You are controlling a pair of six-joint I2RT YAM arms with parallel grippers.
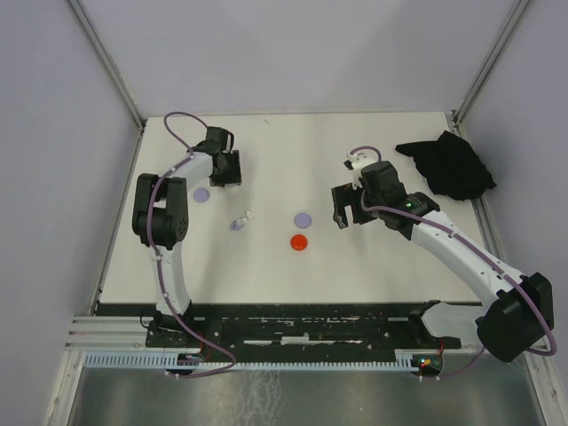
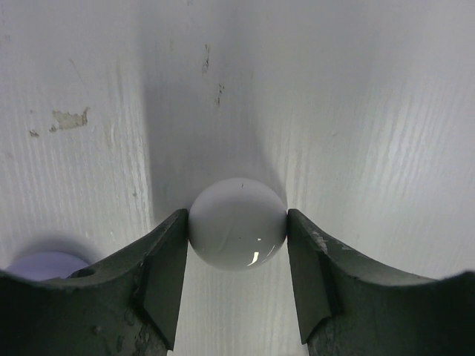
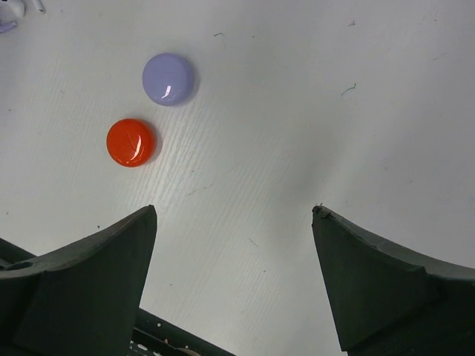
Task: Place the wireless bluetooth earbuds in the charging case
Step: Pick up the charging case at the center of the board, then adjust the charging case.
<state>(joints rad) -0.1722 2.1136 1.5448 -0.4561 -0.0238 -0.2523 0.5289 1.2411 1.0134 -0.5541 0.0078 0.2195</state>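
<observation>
My left gripper [image 2: 237, 215] is shut on a white round case [image 2: 237, 226], both fingers touching its sides. In the top view this gripper [image 1: 229, 180] is at the far left of the table [image 1: 390, 266], beside a lilac round case [image 1: 202, 194], which also shows in the left wrist view [image 2: 44, 263]. Tiny lilac and whitish earbuds [image 1: 240, 220] lie near the middle-left and show at the right wrist view's top-left corner [image 3: 10, 12]. A second lilac case [image 1: 303, 218] and a red case [image 1: 300, 241] lie at the centre. My right gripper [image 1: 344, 216] is open and empty to their right.
A crumpled black cloth [image 1: 448, 164] lies at the far right corner. In the right wrist view the lilac case [image 3: 169, 78] and the red case [image 3: 130, 142] lie ahead and left of the open fingers [image 3: 111, 259]. Walls enclose the table.
</observation>
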